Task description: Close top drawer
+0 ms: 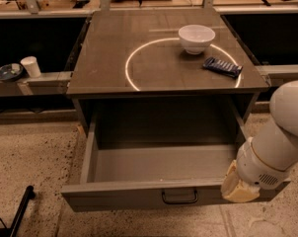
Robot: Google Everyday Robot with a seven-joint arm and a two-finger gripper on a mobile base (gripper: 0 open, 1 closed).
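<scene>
Top drawer (139,194): pulled well out of cabinet, below worktop (154,68). Interior open to view, grey-brown, nothing seen inside. Front panel nearest camera, w/ dark loop handle (179,197) at ctr.

Gripper (239,189): cream-coloured, low at view-right end of drawer front, overlapping that corner. Contact w/ panel: cannot tell. Open or closed condition: cannot tell. Handle apart from gripper, toward view-left.

Arm (282,142): white, rounded segments, entering from view-right edge, angled down to gripper.

On worktop:
- White bowl (196,37), upright, rear right area, on the bright ring of light (131,78).
- Dark blue packet (222,67), lying flat, near bowl, toward front right, also on the ring.

Beside cabinet, view-left, on low ledge: white cup (30,66), upright; just beside it a dark dish (8,72).

Floor (30,157): speckled, light. Black bar (20,211) at lower left corner, type not identifiable.
</scene>
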